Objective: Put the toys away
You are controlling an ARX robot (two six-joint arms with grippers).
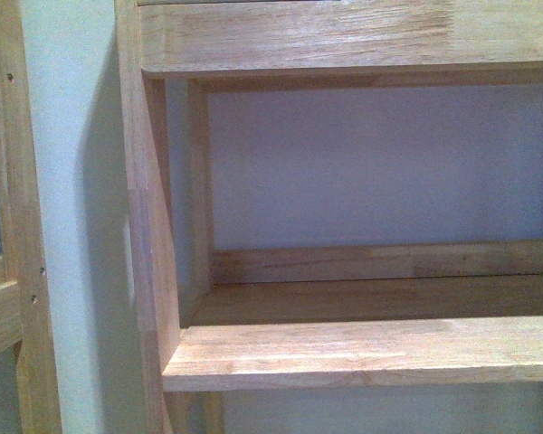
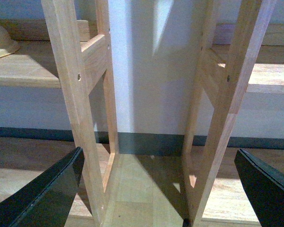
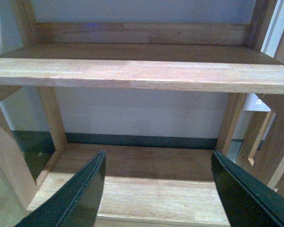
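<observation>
Both pincers spread wide, empty: left pincer [image 2: 158,189] before two wooden shelf units [image 2: 68,94], right pincer [image 3: 156,189] facing a bare shelf board [image 3: 142,71]. Plush toy nowhere visible; likely soft, light, best squeezed mid-body

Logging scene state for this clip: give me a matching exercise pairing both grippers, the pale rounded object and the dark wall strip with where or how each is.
1. left gripper
2. right gripper
3. pale rounded object
4. dark wall strip

A. lying on a shelf board
B. jaws apart, facing the gap between two shelf frames
C. along the foot of the wall
D. jaws apart, facing a bottom shelf

Pairs: 1-B, 2-D, 3-A, 4-C
</observation>
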